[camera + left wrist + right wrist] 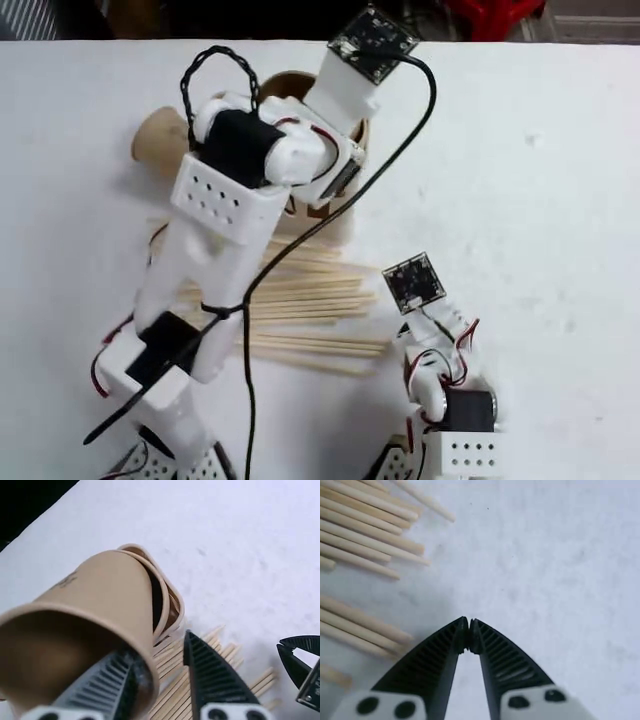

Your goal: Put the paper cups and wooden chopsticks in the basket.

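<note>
My left gripper (160, 647) is open around the rim wall of a tan paper cup (95, 610), one finger inside and the black finger (210, 675) outside. The cup is tilted, its mouth toward the camera. A second paper cup (172, 607) lies right behind it. In the high view this arm hangs over the cups (325, 228) at the far middle of the table, and another cup (158, 140) lies on its side to the left. Wooden chopsticks (310, 300) are spread flat mid-table. My right gripper (469, 636) is shut and empty, just above the table beside the chopsticks (365, 525).
The white table (540, 200) has open room on its right half. The left arm's black cable (400, 150) loops across the chopsticks. The right arm's gripper (300, 665) appears beyond the chopstick ends (210, 642) in the left wrist view.
</note>
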`<action>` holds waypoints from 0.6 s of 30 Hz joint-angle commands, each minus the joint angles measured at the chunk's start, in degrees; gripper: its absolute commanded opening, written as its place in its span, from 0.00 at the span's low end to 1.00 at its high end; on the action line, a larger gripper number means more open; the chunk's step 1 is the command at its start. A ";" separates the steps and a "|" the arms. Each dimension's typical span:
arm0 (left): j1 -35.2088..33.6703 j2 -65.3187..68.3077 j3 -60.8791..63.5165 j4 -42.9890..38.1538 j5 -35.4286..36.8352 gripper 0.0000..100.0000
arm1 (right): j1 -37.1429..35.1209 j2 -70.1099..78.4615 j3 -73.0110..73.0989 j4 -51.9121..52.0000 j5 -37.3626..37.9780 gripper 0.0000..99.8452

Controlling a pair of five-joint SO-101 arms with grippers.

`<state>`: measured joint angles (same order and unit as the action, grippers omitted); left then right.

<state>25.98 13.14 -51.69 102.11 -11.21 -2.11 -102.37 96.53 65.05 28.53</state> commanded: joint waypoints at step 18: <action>-1.19 1.71 -12.04 -5.36 -1.41 0.16 | 0.13 -0.75 0.35 0.57 0.44 0.02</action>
<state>25.19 13.76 -61.71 100.35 -12.26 -2.11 -102.37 96.53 65.05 28.53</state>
